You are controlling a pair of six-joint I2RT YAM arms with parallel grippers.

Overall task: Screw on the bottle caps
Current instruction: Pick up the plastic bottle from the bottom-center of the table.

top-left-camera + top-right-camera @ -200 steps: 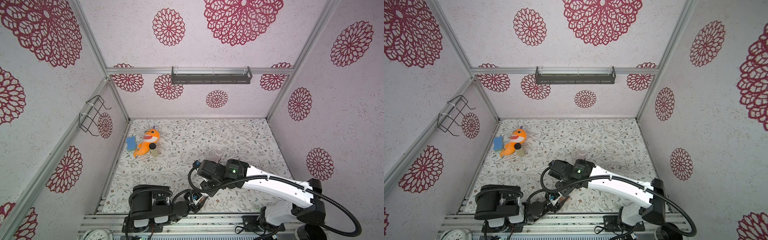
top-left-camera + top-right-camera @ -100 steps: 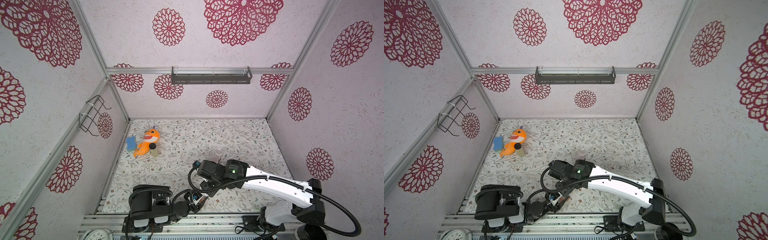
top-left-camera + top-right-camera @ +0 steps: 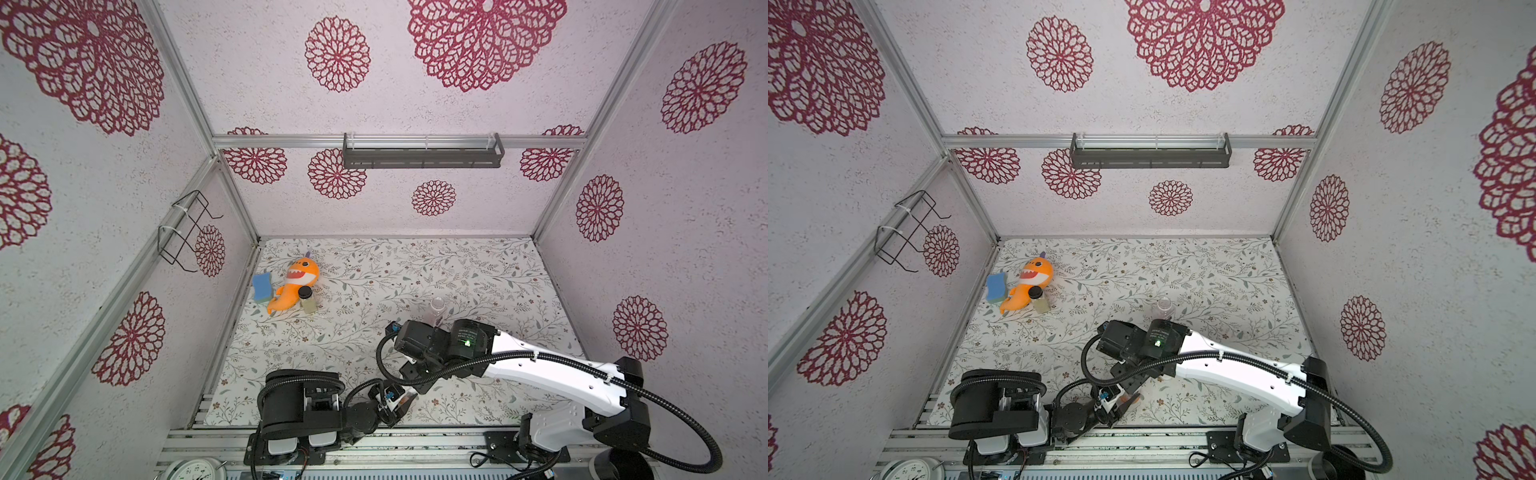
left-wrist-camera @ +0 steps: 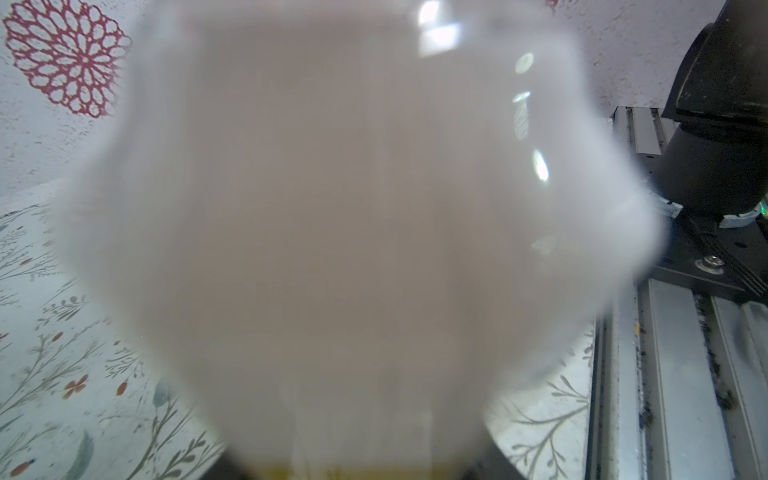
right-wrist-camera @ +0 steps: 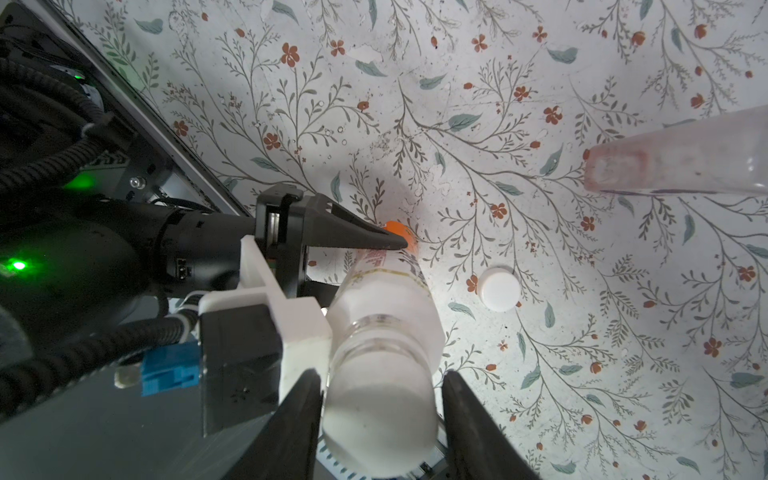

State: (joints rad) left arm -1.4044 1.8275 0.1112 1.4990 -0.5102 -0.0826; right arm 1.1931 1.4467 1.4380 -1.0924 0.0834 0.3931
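White cap sits on orange-label bottle; left gripper clamps bottle; right gripper parted astride cap; second bottle at 1 o'clock.

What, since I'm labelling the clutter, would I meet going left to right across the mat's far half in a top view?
blue sponge → orange shark plush → clear bottle. The black-lidded jar overlaps the plush, so it is left out.

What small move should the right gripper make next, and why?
Probably back the right gripper off the cap: its jaws stand slightly apart from it, the cap sits on the bottle that the left gripper clamps, and another cap lies loose on the table.
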